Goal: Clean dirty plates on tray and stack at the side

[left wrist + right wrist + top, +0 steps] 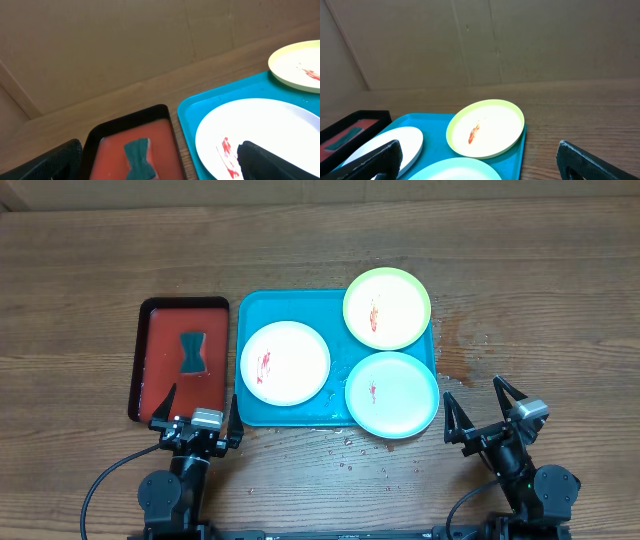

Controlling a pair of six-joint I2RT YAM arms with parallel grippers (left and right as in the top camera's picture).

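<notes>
Three plates (285, 362) red-smeared on turquoise tray (262, 308).

The wooden table (80, 260) carries the turquoise tray (290, 305) near its centre, with a smaller red tray (160, 340) just beside it at nine o'clock.

In my left wrist view a finger (272, 162) of my left gripper (160, 145) covers the near right part of the white plate (260, 120). The yellow-green plate (295, 62) runs off the right edge, the red tray (110, 150) and its dark teal piece (139, 157) off the bottom. In my right wrist view the mint plate (455, 170) is cut by the bottom edge, and a finger (375, 160) of my right gripper (477, 150) hides part of the white plate.
</notes>
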